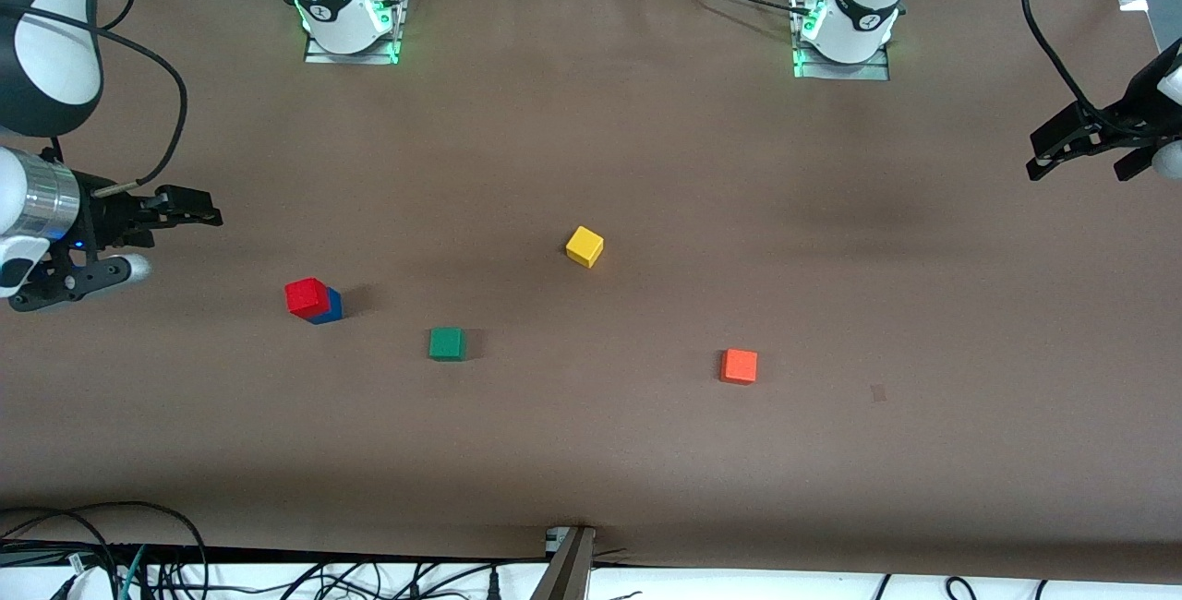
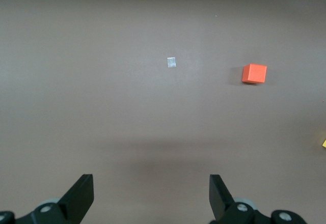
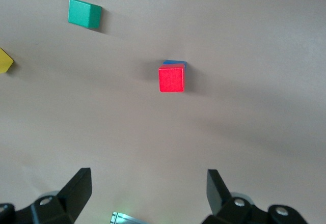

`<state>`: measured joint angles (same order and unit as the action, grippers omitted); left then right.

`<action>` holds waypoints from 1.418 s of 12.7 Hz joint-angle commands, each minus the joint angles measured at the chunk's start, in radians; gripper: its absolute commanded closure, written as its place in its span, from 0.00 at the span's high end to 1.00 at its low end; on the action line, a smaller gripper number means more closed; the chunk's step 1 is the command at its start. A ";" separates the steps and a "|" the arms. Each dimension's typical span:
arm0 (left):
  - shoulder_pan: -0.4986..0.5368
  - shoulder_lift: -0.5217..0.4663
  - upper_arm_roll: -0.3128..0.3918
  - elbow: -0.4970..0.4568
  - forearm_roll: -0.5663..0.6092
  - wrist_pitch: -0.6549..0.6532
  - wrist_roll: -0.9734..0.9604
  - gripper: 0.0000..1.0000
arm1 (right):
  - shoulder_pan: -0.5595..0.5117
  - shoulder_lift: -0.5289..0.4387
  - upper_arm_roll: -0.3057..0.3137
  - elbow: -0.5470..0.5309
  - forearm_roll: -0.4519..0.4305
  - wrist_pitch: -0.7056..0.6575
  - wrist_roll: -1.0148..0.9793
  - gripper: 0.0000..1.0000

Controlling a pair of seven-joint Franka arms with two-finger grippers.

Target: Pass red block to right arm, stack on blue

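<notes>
- Since the red block [image 1: 307, 296] is seen resting on the blue block [image 1: 327, 307], toward the right arm's end of the bench, the stacking is judged done.
- The right gripper [image 1: 175, 212] is held spread and empty by that edge.
- The left gripper [image 1: 1080, 150] is parked spread, empty, at the other end.
- Nothing is judged left.

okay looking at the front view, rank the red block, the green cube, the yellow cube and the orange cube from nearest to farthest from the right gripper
From the open right gripper, at its own arm's end of the table:
1. Red block, stacked on the blue cube, toward the right arm's end.
2. Green cube, nearer the front camera.
3. Yellow cube, mid-table.
4. Orange cube, toward the left arm's end.
</notes>
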<state>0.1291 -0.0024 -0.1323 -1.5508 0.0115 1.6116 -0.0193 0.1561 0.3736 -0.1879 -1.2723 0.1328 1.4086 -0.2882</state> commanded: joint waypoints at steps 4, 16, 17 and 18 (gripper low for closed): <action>0.004 0.015 -0.001 0.029 -0.004 -0.010 0.001 1.00 | 0.011 -0.039 0.022 0.021 -0.010 -0.086 0.199 1.00; 0.007 0.016 -0.001 0.031 -0.005 -0.010 0.001 1.00 | 0.019 -0.340 0.051 -0.231 -0.044 -0.026 0.319 1.00; 0.007 0.016 -0.001 0.031 -0.005 -0.010 0.001 1.00 | -0.016 -0.347 0.088 -0.228 -0.051 -0.029 0.322 1.00; 0.007 0.016 -0.001 0.029 -0.005 -0.012 0.001 1.00 | -0.050 -0.354 0.105 -0.229 -0.064 -0.020 0.317 1.00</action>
<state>0.1312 -0.0010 -0.1311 -1.5496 0.0115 1.6115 -0.0193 0.1660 0.0826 -0.1410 -1.4336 0.0959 1.3515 0.0273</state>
